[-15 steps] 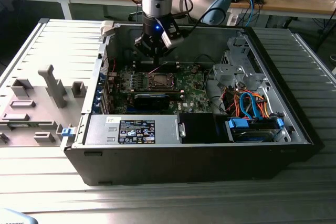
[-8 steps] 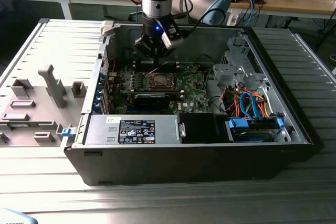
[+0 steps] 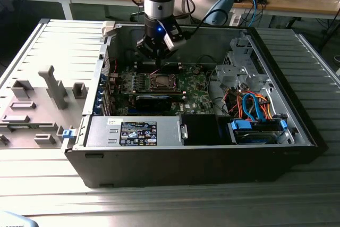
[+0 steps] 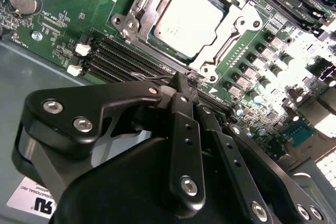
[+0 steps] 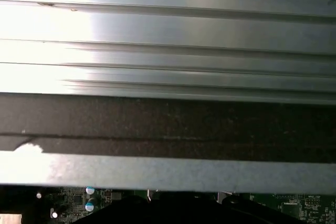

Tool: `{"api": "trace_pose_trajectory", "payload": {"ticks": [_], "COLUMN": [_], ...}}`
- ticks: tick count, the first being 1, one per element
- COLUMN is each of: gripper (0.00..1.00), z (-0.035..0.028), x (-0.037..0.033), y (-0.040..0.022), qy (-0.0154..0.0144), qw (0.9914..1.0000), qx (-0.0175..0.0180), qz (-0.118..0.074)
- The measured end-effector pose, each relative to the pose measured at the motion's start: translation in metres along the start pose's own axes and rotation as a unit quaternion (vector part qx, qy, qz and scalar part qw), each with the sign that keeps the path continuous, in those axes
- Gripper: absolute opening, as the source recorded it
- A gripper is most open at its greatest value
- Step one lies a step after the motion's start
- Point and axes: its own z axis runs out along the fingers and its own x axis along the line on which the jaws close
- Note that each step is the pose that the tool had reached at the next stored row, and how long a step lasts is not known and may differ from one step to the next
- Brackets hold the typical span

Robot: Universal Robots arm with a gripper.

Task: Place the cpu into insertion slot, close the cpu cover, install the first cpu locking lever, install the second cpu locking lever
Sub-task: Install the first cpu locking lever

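The arm reaches straight down; its black gripper (image 4: 185,85) (fingers pressed together) hovers beside one silver-grey square cpu (image 4: 190,20) under one silvery cpu cover (image 4: 239,22).

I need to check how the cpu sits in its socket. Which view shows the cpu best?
The second wrist view: the cpu lies close and bright in its socket, framed by the cpu cover, just beyond the gripper. In the exterior view it is a small dull square under the arm.
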Motion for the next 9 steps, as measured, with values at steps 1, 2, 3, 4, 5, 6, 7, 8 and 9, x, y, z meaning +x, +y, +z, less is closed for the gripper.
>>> {"api": "trace_pose_trajectory", "payload": {"ticks": [1, 2, 3, 4, 5, 6, 7, 8, 9], "gripper": [0.11, 0.11, 0.11, 0.11, 0.11, 0.11, 0.11, 0.11, 0.11], "z": [0.0005, 0.0008, 0.0012, 0.0018, 0.0020, 0.0023, 0.0026, 0.0027, 0.0031], "x": [0.0000, 0.0000, -0.0001, -0.0001, -0.0002, -0.0003, -0.0009, -0.0018, -0.0036], "y": [0.0006, 0.0012, 0.0019, 0.0033, 0.0039, 0.0041, 0.0041, 0.0041, 0.0040], "qy": [0.0000, 0.0000, 0.0000, 0.0000, 0.0001, 0.0001, 0.0001, 0.0001, 0.0001], "qw": [0.99999, 0.99999, 0.99997, 0.99994, 0.99993, 0.99992, 0.99991, 0.99990, 0.99989], "qx": [-0.0001, -0.0001, -0.0002, -0.0002, -0.0002, -0.0003, -0.0003, -0.0003, -0.0003], "qz": [-0.003, -0.005, -0.007, -0.011, -0.012, -0.013, -0.014, -0.014, -0.015]}}
